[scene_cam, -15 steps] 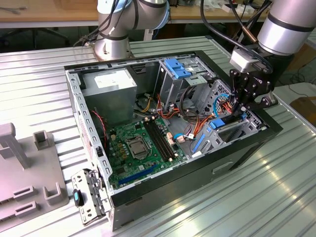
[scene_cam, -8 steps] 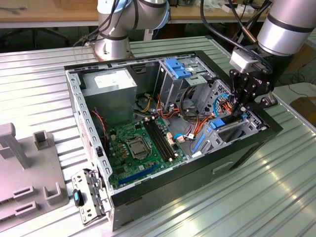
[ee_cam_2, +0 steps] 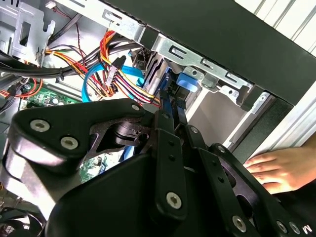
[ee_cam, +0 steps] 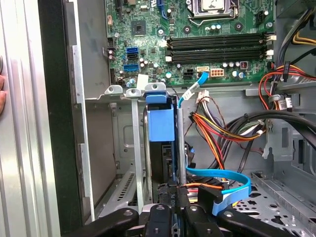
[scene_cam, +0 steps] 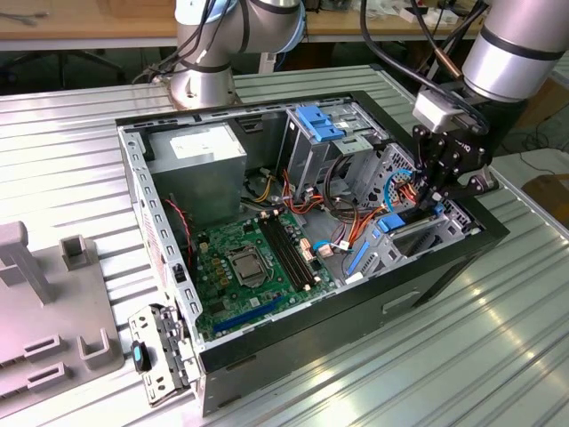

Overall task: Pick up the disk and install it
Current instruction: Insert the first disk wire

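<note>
The disk stands on edge in the drive cage at the front corner of the open computer case. Its blue carrier tab faces the case wall. My gripper is shut on the disk's near edge, with the fingers pressed close on either side of it. In the exterior view the gripper reaches down into the case at the view's right, and blue parts of the disk show just below it.
Bundles of orange, red and blue cables run right beside the cage. The motherboard, power supply and a tall drive bay with a blue bracket fill the case. A person's hand rests outside the case wall. A grey fixture stands on the table.
</note>
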Controlling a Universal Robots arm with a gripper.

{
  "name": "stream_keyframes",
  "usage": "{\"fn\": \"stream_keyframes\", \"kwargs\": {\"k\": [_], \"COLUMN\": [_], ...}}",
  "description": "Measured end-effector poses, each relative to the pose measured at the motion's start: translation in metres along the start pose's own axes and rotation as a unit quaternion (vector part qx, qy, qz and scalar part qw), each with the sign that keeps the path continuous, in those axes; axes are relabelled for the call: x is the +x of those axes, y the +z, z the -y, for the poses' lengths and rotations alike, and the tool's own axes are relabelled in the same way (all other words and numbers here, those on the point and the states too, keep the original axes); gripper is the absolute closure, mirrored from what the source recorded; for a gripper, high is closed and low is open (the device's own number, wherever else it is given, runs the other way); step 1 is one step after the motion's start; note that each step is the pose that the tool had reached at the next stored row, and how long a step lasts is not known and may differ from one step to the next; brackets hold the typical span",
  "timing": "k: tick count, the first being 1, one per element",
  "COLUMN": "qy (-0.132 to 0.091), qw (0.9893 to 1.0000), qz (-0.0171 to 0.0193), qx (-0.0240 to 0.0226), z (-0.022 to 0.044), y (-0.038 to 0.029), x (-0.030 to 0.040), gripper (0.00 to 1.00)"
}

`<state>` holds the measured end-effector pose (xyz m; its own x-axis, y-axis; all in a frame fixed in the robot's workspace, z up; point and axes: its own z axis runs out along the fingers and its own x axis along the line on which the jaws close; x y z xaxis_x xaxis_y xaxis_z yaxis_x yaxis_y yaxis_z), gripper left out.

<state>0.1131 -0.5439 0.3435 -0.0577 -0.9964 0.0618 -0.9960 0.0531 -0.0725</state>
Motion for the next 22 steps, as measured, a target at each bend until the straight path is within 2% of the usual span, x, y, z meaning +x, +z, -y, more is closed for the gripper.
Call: {"fn": "stream_keyframes", "kwargs": {"k": [4,11,14,16,22], "qy": [0.0,0.0,0.0,0.0,0.0], "qw": [1.0,1.0,1.0,1.0,1.0], "qz": [0.0,-0.0001,-0.0017,-0.0043,-0.0044], "qx": [0.0,0.0005,0.0006,0.0008,0.0008], "z": [0.0,0.0003,0.0003,0.0003,0.0003], "y": [0.0003,-0.0038,-0.004,-0.004,-0.0039], "x": [0.0002,0.0005,0.0004,0.0003,0.0003], "gripper": [0.84,0.84,0.84,0.84,0.84]}}
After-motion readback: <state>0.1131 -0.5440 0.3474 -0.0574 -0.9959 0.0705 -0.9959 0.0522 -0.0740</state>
